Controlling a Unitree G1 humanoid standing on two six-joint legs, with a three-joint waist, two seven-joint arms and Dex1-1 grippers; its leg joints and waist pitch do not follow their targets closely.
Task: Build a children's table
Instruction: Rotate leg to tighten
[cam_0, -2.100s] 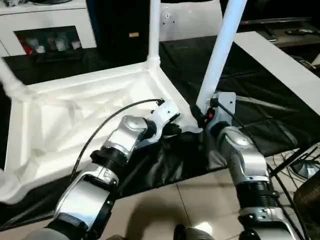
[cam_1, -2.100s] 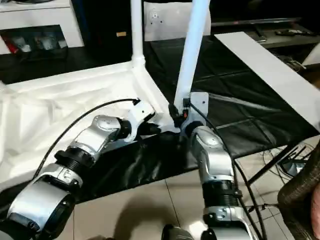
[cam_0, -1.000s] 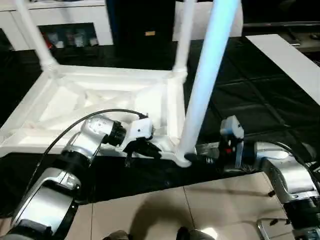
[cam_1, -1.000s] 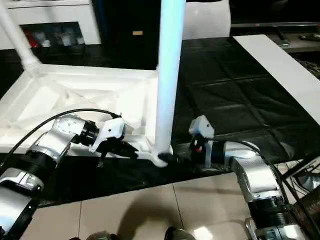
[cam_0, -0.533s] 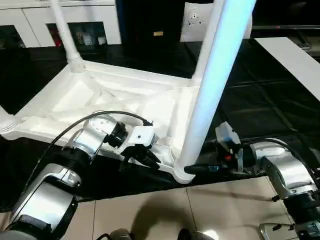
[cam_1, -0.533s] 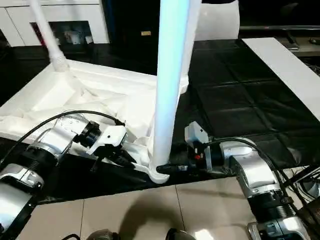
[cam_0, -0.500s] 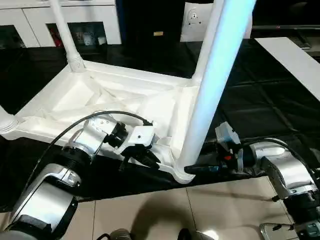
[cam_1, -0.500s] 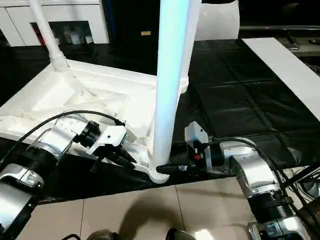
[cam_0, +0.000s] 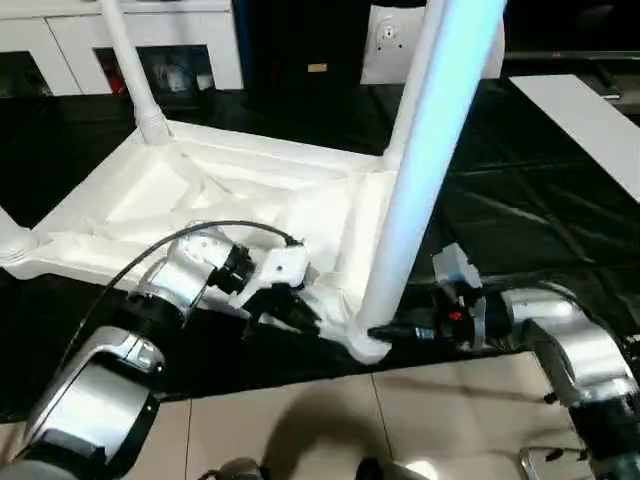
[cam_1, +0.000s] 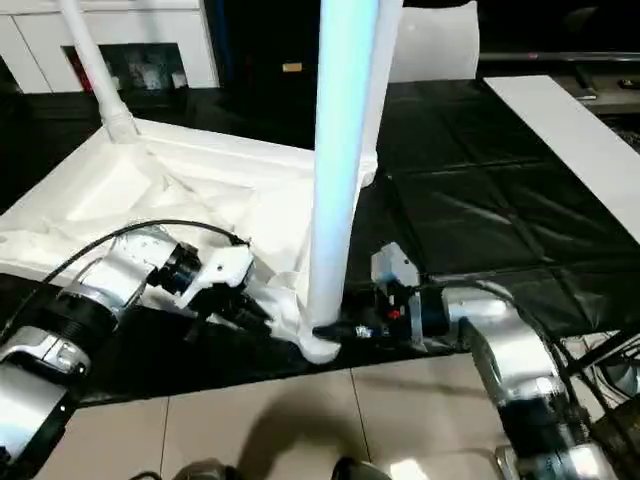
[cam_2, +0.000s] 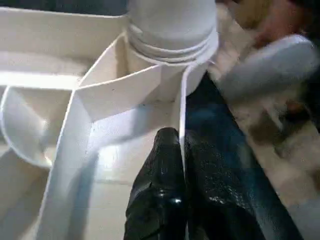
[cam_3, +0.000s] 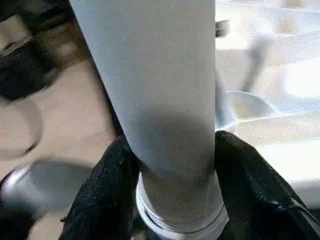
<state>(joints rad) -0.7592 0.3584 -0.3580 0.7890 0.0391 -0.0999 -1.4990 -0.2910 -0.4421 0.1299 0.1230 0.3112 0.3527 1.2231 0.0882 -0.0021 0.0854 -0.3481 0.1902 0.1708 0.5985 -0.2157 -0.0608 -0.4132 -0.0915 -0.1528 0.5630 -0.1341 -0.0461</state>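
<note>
Now, your right claw (cam_3: 172, 200) clamps leg (cam_0: 420, 190) base at near corner socket (cam_0: 365, 343); left claw (cam_2: 181, 165) pinches tabletop rim (cam_2: 182, 115) beside it. Tabletop (cam_0: 220, 200) lies upside down on black mat (cam_0: 520, 200). Risk: leg cocks in socket if you push off-axis; rim slips, top slides.

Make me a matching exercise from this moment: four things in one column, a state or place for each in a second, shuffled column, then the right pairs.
Things:
1. left gripper
2. right gripper
3. nearest leg
4. table top

States or places:
A. lies upside down on the black mat, ribbed side up
B. stands in the near corner socket, rising out of the picture's top
C. fingers on either side of a leg's base
D. fingers pinched on the thin rim of the table top

Pairs: 1-D, 2-C, 3-B, 4-A
</note>
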